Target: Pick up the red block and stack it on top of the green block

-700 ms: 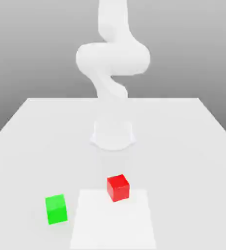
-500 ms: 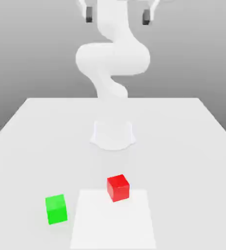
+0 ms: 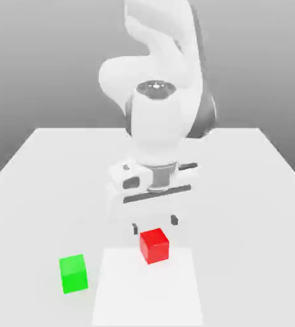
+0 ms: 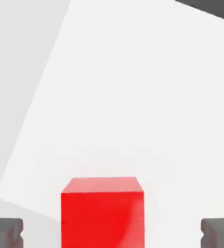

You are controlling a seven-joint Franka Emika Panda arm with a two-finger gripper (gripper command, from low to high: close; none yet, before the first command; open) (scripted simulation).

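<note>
The tool [image 3: 155,225], fingers wide apart and empty, hangs just above the red block [image 3: 154,246]; table [image 3: 239,211] lies open around it.

- Very bright all over the worktop [image 3: 239,211]
- Gray behind, darker low down, lighter up high
- Hardly any shadows
- White arm [image 3: 155,124] almost melting into white
- Red cube [image 4: 103,218] glowing strongly, a paler patch on one side

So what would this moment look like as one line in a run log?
pincer: open, above red block | red block: not gripped | green block: off to the exterior view's left | stack: not yet made
</note>
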